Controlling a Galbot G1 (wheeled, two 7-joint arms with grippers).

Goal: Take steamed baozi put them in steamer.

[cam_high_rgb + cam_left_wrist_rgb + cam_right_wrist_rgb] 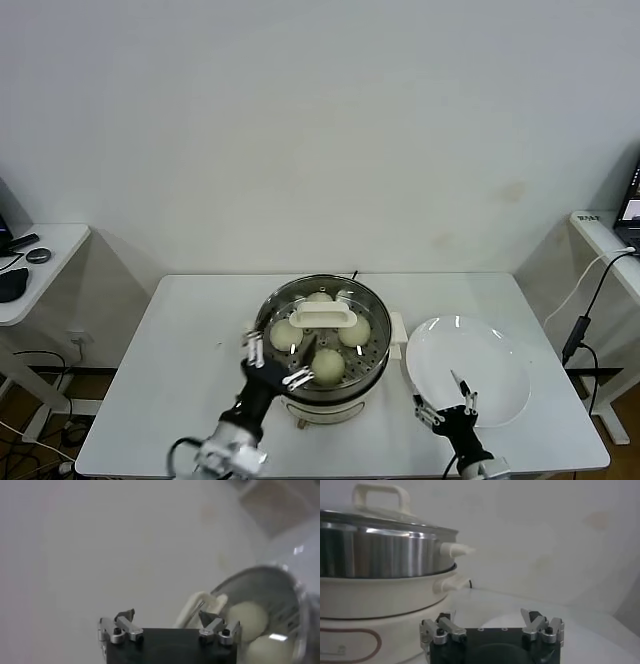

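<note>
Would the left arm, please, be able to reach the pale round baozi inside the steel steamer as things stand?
Probably not directly: the round glass lid with its white handle sits over the shiny steel steamer, covering the pale round baozi. The left gripper, fingers open, is at the rim beside it.

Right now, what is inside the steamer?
Four steamed baozi lie on the perforated tray in the steamer, under a glass lid. Its white handle covers part of the middle; below the tray is hidden.

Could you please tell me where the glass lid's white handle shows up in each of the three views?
Head view: lid handle at the middle of the steamer.
Left wrist view: near the lower right, on the steamer's rim.
Right wrist view: upper left, atop the lid.
Shared landmark: the steamer.
</note>
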